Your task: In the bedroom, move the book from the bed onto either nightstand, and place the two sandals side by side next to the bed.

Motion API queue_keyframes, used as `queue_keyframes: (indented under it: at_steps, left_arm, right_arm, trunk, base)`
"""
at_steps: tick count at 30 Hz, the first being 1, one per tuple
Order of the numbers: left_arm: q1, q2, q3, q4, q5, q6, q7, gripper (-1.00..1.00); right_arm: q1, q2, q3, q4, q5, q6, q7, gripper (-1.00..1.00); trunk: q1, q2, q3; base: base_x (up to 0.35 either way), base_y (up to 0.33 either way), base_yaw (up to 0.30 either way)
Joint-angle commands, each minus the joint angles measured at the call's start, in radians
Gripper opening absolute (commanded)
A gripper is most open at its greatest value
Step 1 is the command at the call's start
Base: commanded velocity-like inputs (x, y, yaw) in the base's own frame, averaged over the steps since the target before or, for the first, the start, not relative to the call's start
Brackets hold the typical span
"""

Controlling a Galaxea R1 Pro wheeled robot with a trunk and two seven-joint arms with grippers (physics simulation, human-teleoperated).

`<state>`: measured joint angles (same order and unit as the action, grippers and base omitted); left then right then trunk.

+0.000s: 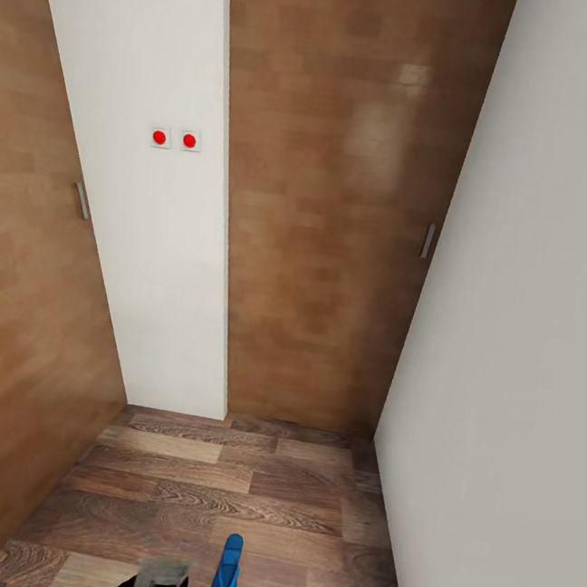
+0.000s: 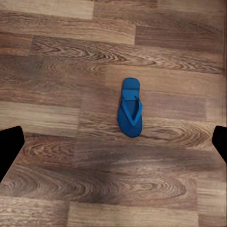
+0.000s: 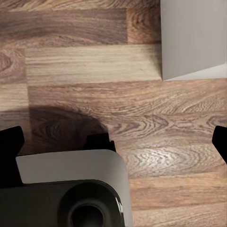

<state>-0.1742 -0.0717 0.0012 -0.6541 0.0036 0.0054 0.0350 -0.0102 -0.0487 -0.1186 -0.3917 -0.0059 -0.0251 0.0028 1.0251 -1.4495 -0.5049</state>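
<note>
The head view looks down into a narrow corner: two brown wood-panelled doors, one along the left edge [image 1: 19, 299] and one in the upper middle [image 1: 341, 199], each with one small grey handle, the left at [image 1: 81, 201] and the right at [image 1: 428, 240]. Between them stands one white wall strip [image 1: 141, 267] carrying two red-dotted switches [image 1: 174, 139] side by side in the upper left of the frame. A second white wall [image 1: 523, 356] takes up the right side. Below lies the grey-brown plank floor [image 1: 216, 494].

One blue sandal [image 1: 226, 573] shows at the bottom centre of the head view, lying flat on the planks with its long axis running up the frame. Just left of it, at the bottom edge, sits a black and grey part of the robot [image 1: 156, 583]; whether it touches the sandal cannot be told.

In the left wrist view the same single sandal [image 2: 130, 108] lies alone on the floor, centre-right of the frame, strap upward. The left gripper [image 2: 113, 142] shows two dark fingertips at the frame's left and right edges, spread wide with nothing between them.

In the right wrist view the right gripper [image 3: 113, 142] likewise has its two fingertips far apart and clasps nothing. Beneath it are one grey-white rounded body of the robot [image 3: 71, 189] in the lower left and a white wall base [image 3: 194, 38] in the upper right
</note>
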Motion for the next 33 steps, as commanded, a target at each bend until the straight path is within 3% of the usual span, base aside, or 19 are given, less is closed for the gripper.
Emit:
queue_keyframes:
  at_steps: [1,4,9,15,19,22,25,33]
  left_arm:
    - [-0.036,-0.014,0.000,-0.004,0.000,0.058,0.009,1.00]
    - [-0.120,-0.054,0.000,-0.008,-0.001,0.148,0.017,1.00]
    - [-0.227,-0.101,-0.001,-0.006,-0.002,0.191,0.046,1.00]
    - [-0.275,-0.103,-0.003,-0.002,0.001,0.199,0.091,1.00]
    - [-0.282,-0.103,-0.003,0.000,0.001,0.200,0.106,1.00]
    - [-0.283,-0.103,-0.004,0.007,0.001,0.199,0.107,1.00]
    - [-0.283,-0.103,-0.004,0.043,0.001,0.198,0.107,1.00]
    - [-0.283,-0.103,-0.004,0.070,0.002,0.198,0.106,1.00]
  right_arm:
    - [-0.001,0.000,-0.003,0.001,-0.001,-0.003,0.000,1.00]
    - [-0.001,0.000,-0.003,0.001,0.000,-0.003,0.000,1.00]
    - [-0.001,0.001,-0.001,-0.001,0.000,-0.003,0.000,1.00]
    - [-0.001,0.005,0.004,-0.029,0.001,0.007,-0.002,1.00]
    - [-0.001,0.030,0.005,-0.267,0.001,0.062,-0.002,1.00]
    - [-0.009,0.043,0.005,-0.360,0.001,0.118,-0.003,1.00]
    - [-0.111,0.050,0.005,-0.462,0.003,0.181,-0.005,1.00]
    - [-0.273,0.074,0.006,-0.495,0.009,0.191,-0.036,1.00]
  trunk:
    - [0.000,-0.001,-0.001]
    - [0.000,-0.001,-0.001]
    - [0.000,-0.001,-0.001]
    - [0.000,-0.001,-0.001]
    - [0.000,-0.001,-0.001]
    - [0.000,-0.001,-0.001]
    - [0.000,-0.001,-0.001]
    - [0.000,-0.001,-0.001]
  base:
    - [0.000,0.000,0.000]
    - [0.000,0.000,0.000]
    - [0.000,0.000,0.000]
    - [0.000,0.000,0.000]
    - [0.000,0.000,0.000]
    - [0.000,0.000,0.000]
    - [0.000,0.000,0.000]
    - [0.000,0.000,0.000]
